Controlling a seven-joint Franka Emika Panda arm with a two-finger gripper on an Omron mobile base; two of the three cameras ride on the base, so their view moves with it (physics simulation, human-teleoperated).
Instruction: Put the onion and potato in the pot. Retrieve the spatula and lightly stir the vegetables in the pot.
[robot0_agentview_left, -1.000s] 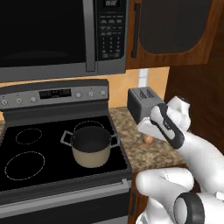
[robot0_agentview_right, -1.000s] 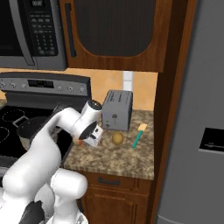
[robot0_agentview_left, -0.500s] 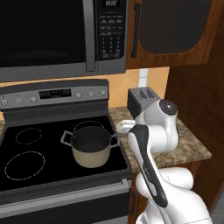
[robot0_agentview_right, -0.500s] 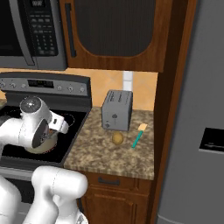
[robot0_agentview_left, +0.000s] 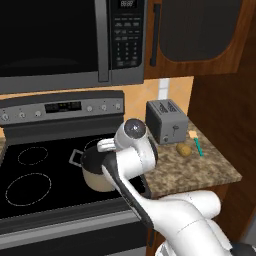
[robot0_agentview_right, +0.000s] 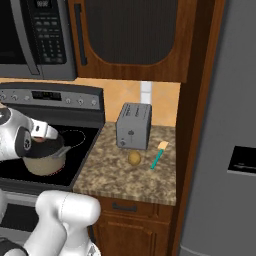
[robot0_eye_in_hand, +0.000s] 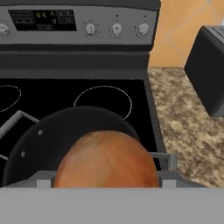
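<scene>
Microwave (robot0_agentview_left: 75, 40) and dark wood cabinets (robot0_agentview_right: 131, 35) hang above a black glass stove (robot0_agentview_left: 35, 185) and a speckled granite bench (robot0_agentview_right: 135, 172) beside a grey refrigerator (robot0_agentview_right: 225, 150). The beige pot (robot0_agentview_left: 95, 172), dark inside, sits on the stove. From the right base view, a boxy grey toaster (robot0_agentview_right: 133, 126), the teal-handled spatula (robot0_agentview_right: 158, 156) and the lumpy tan potato (robot0_agentview_right: 134, 158) rest on the bench. The hand view shows the fingers holding the smooth orange-brown onion (robot0_eye_in_hand: 107, 164) directly over the pot.
</scene>
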